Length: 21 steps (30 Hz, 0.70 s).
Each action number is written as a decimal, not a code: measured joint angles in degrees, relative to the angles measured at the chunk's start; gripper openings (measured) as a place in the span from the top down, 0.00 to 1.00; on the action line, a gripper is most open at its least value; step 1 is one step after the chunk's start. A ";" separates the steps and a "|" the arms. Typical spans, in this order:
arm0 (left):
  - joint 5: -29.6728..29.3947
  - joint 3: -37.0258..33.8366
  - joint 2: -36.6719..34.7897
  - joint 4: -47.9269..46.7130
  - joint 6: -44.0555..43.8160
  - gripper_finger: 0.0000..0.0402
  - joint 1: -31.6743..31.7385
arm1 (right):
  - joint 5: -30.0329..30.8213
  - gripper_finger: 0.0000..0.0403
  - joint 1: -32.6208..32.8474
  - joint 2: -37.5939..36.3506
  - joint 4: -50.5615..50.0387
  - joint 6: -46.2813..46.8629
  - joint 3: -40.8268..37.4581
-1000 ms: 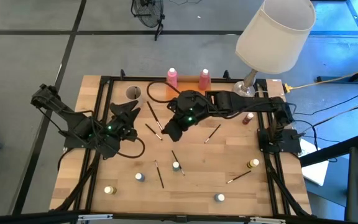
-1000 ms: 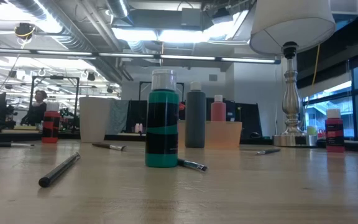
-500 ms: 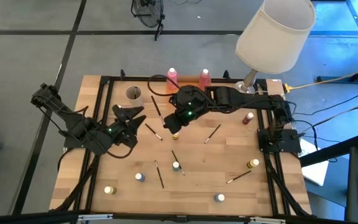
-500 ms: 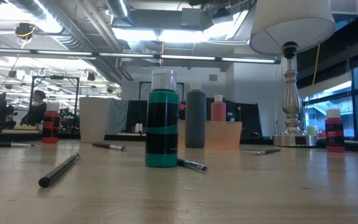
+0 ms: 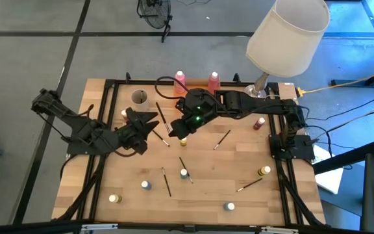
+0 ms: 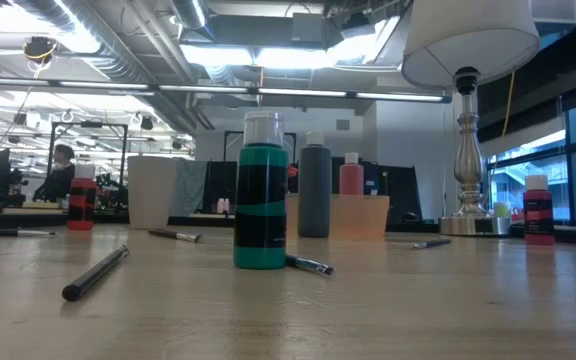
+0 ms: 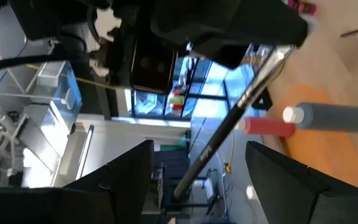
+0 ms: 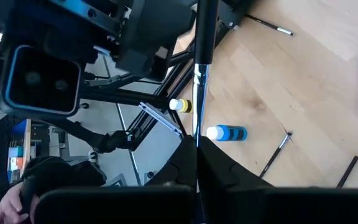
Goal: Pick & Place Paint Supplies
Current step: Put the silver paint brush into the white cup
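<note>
High view for placing: right gripper (image 5: pixel 176 132) out over the back middle of the table (image 5: pixel 239 162), left gripper (image 5: pixel 149 121) just beside it, tips turned toward each other. Right wrist view for the grip: clamped tight on a thin dark brush (image 8: pixel 196 93), held low on the shaft, the metal collar and the rest of the length running straight out beyond the tips. Left wrist view for the other side: fingers (image 7: pixel 126 177) spread wide with nothing between the pads, the same brush crossing slantwise ahead of them, apparently near; cannot tell whether any contact exists. Looks like a handover being set up, judging by that facing pose. As for handling: very light, stiff along its length, narrow and smooth enough to roll or swivel in a pinch. Best taken on the bare handle, well clear of the bristle end and apart from the other pincer's hold, squarely across the shaft so as not to lever it sideways. Needs a nearly full close to bite on something so thin. Elsewhere: loose brushes (image 5: pixel 222 138) and small pots (image 5: pixel 146 184) scattered over the near half of the table, pink bottles (image 5: pixel 179 79) at the far edge by the orange tray (image 5: pixel 197 83), cup (image 5: pixel 139 98) off to their left.
</note>
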 joint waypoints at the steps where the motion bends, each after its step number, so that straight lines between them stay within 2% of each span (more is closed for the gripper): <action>1: 1.41 0.00 0.00 0.07 0.02 0.38 0.49 | 0.00 1.00 0.00 0.00 0.00 0.00 0.00; 6: 7.09 0.00 0.00 0.02 -1.17 0.38 2.74 | -0.01 1.00 0.01 0.00 0.02 0.00 0.00; 21: 10.90 0.00 0.87 -0.57 -1.08 0.38 7.50 | -1.59 1.00 0.26 0.00 0.02 -0.08 0.00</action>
